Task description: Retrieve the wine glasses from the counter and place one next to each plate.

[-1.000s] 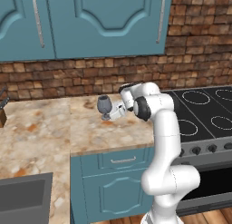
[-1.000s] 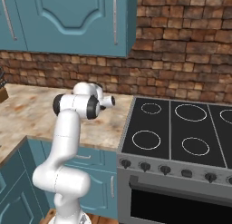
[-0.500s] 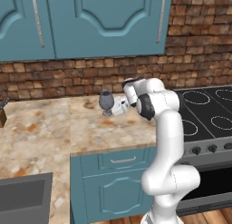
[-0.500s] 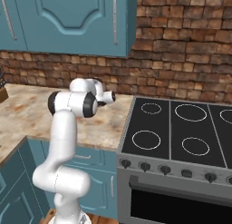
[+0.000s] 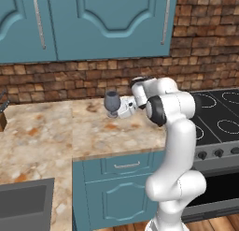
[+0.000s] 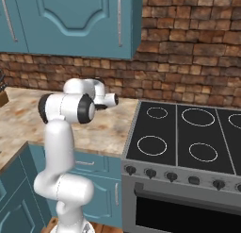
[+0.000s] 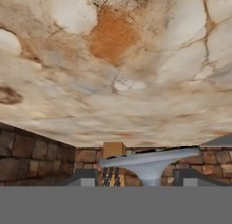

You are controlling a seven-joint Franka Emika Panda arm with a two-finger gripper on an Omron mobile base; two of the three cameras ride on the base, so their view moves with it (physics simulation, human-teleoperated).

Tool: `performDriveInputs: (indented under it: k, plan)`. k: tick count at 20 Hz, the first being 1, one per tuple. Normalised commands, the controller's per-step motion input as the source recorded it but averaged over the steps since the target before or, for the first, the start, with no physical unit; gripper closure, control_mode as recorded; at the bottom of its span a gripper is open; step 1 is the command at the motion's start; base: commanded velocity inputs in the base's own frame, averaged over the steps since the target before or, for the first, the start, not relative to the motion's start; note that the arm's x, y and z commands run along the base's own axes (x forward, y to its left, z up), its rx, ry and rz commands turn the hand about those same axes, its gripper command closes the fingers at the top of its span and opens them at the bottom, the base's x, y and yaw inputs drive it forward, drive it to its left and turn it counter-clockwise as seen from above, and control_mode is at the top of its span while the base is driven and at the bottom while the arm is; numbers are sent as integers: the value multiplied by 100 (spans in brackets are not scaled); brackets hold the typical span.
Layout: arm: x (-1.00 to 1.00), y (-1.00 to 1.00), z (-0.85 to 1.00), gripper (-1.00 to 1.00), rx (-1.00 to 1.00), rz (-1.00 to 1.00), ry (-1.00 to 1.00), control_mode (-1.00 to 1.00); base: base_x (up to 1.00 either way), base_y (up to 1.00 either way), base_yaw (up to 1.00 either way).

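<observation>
My fingers (image 7: 85,177) are clasping the wine glass (image 5: 111,103), one on each side of its stem just above the foot, and I am seeing that foot as a grey disc between the two dark tips in the hand view. I am holding the gripper (image 5: 117,107) out sideways to the left over the counter (image 5: 56,132), with the glass's foot hanging just clear of the mottled stone, close to the brick wall (image 5: 70,83). The stove (image 6: 188,137) is sitting to the right.
</observation>
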Motion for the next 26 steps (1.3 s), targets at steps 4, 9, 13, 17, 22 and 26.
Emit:
performDriveInputs:
  k: [4, 9, 13, 17, 22, 26]
  plan:
    - [-59, -14, 26, 100, 6, 0, -2, -100, 0, 0, 0]
    - [-63, -30, 32, 100, 11, 0, 0, -100, 0, 0, 0]
    - [-96, -33, 52, 100, 14, 0, -4, -100, 0, 0, 0]
    - [-94, -31, 53, 100, 16, 0, -4, -100, 0, 0, 0]
    - [-88, -21, 52, 100, 16, 0, -1, -100, 0, 0, 0]
    - [-94, -22, 58, 100, 16, 0, 0, -100, 0, 0, 0]
